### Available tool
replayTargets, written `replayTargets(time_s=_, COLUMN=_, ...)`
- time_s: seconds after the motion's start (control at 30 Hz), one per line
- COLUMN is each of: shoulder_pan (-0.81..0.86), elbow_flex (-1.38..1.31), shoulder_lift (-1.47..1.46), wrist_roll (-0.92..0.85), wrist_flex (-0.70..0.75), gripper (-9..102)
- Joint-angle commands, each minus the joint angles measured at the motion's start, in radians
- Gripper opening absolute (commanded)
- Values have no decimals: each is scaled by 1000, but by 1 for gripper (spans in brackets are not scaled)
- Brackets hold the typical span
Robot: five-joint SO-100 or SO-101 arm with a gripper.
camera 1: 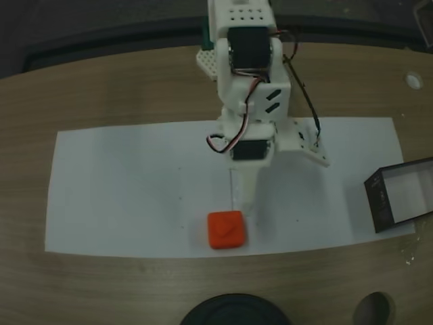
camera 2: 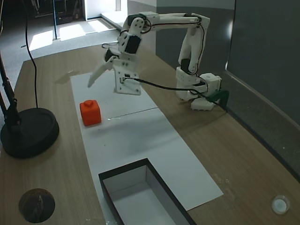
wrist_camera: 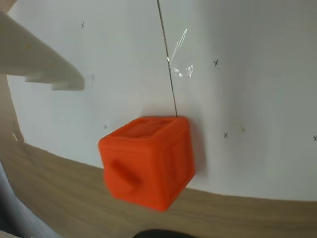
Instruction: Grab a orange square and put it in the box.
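Note:
The orange square (camera 1: 226, 230) sits on the white paper sheet (camera 1: 122, 196) near its front edge, bump on its top face; in another fixed view it is the orange square (camera 2: 90, 112). My gripper (camera 1: 284, 184) hangs open just behind it, towards the arm's base, and holds nothing. In a fixed view from the side the gripper (camera 2: 109, 88) is above the sheet, clear of the block. The wrist view shows the orange square (wrist_camera: 148, 161) low in the middle and one white finger (wrist_camera: 44, 64) at the upper left. The box (camera 1: 402, 196) stands at the sheet's right end, with the box (camera 2: 140, 197) empty.
A black round stand base (camera 2: 28, 131) rests on the wooden table beside the block, also seen as the stand base (camera 1: 233, 313) at the bottom edge. A round table hole (camera 1: 374, 310) lies at the front right. The arm's base (camera 2: 199, 91) is clamped at the far side.

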Motion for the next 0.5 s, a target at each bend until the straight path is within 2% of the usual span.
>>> replayTargets(time_s=0.0, shoulder_pan=14, elbow_flex=-253, shoulder_lift=-179, wrist_roll=6, wrist_flex=57, gripper=32)
replayTargets(time_s=0.23, shoulder_pan=35, elbow_flex=-500, shoulder_lift=-417, wrist_roll=-2, wrist_flex=130, gripper=32)
replayTargets(time_s=0.47, shoulder_pan=78, elbow_flex=-592, shoulder_lift=-517, wrist_roll=-26, wrist_flex=129, gripper=32)
